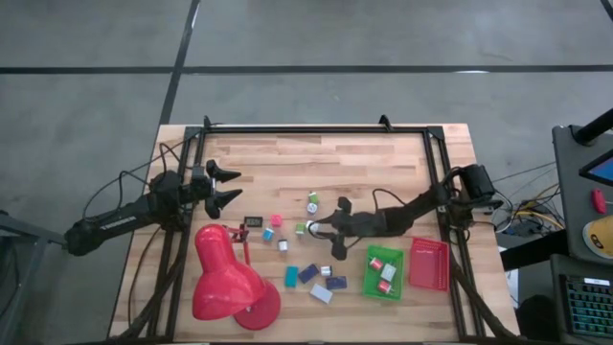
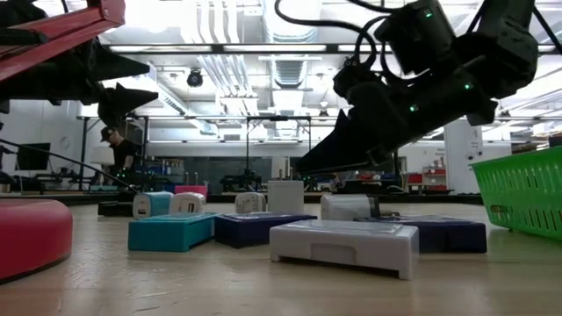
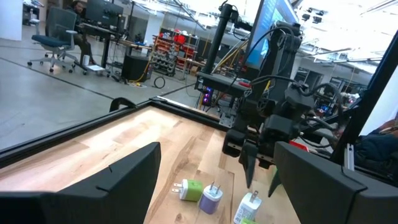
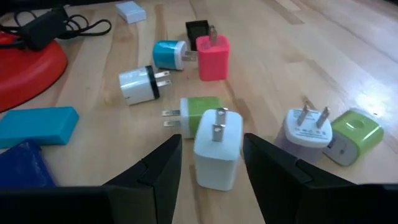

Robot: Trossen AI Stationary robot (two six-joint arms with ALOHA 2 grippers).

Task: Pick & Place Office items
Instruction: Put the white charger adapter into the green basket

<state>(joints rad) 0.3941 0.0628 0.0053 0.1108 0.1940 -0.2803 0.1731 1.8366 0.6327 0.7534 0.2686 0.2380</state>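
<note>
Now the right claw (image 4: 211,163) sits low over the middle of the bench (image 1: 364,163), its fingers spread on either side of a white plug adapter (image 4: 217,148) standing prongs-up, apparently not yet pinching it. Green (image 4: 198,115), pink (image 4: 213,57), teal (image 4: 168,54) and other small adapters lie close around it. Off at the bench's left edge, the left claw (image 1: 233,184) hangs with fingers spread wide, beside the red desk lamp (image 1: 228,280).

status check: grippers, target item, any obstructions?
Right gripper open astride white charger, not clamped. Left gripper open, idle above lamp. Green charger touching behind.
</note>
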